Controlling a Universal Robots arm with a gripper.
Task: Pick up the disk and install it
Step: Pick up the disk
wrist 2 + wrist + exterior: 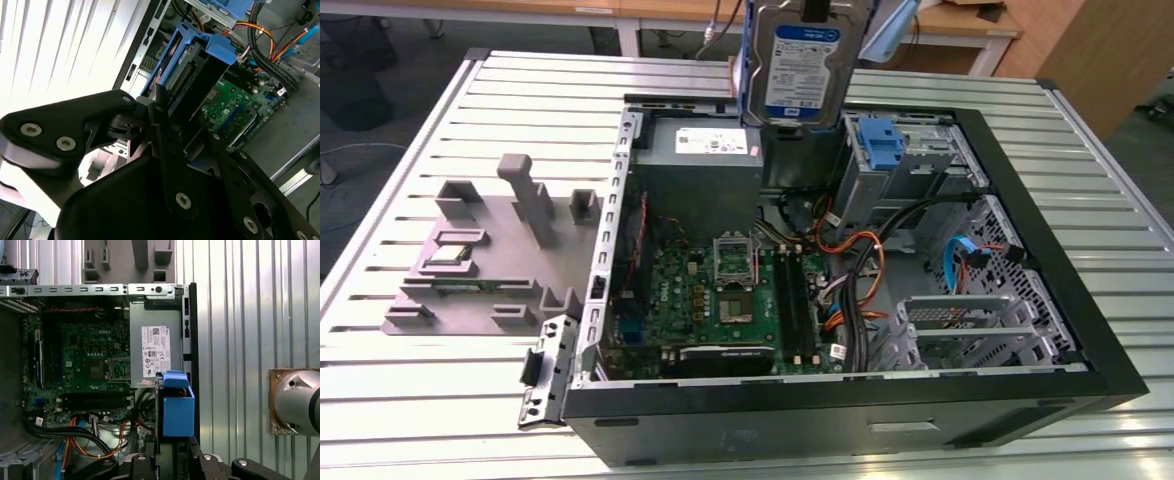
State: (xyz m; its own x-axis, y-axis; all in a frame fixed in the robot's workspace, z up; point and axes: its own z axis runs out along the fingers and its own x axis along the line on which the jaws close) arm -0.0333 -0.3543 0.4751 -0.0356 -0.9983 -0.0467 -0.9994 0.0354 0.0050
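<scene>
The disk (801, 62), a silver drive with a white-and-blue label in a blue carrier bracket, hangs upright in the air above the back of the open computer case (1067, 330). My gripper (179, 116) is shut on it from above, its black fingers (161, 107) clamping the drive's upper end. In both wrist views the blue carrier (178, 410) sticks out past the fingers, over the case's inside near the power supply. The disk touches nothing else.
Inside the case lie the green motherboard (720, 300), a grey power supply box (700, 145) with a white label, orange and black cables (861, 270) and a blue caddy (883, 140) in the drive bay. A grey fixture block (494, 250) stands on the slatted table (427, 400).
</scene>
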